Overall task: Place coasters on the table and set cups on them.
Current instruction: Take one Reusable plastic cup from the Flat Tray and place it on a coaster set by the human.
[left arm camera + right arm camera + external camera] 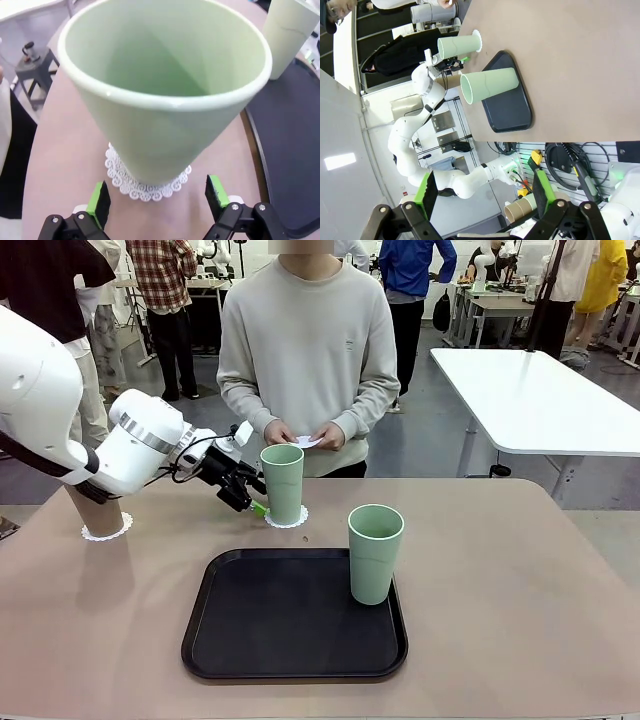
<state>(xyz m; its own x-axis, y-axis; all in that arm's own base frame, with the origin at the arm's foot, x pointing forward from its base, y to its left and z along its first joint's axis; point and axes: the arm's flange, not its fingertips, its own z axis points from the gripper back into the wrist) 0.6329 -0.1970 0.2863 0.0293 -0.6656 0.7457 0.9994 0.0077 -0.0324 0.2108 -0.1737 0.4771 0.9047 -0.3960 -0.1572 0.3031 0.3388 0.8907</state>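
Left gripper (157,196) gapes, seemingly clear of cup (165,90).

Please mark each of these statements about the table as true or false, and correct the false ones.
1. The mint cup by the left gripper stands on a coaster. True.
2. The other mint cup also stands on a coaster. False: it stands on the black tray.
3. The left gripper is shut on the cup. False: its jaws are open, one pad on each side of the cup's base.
4. The person's hands hold something white. True.
5. The tan cup lies on its side. False: it stands upright.
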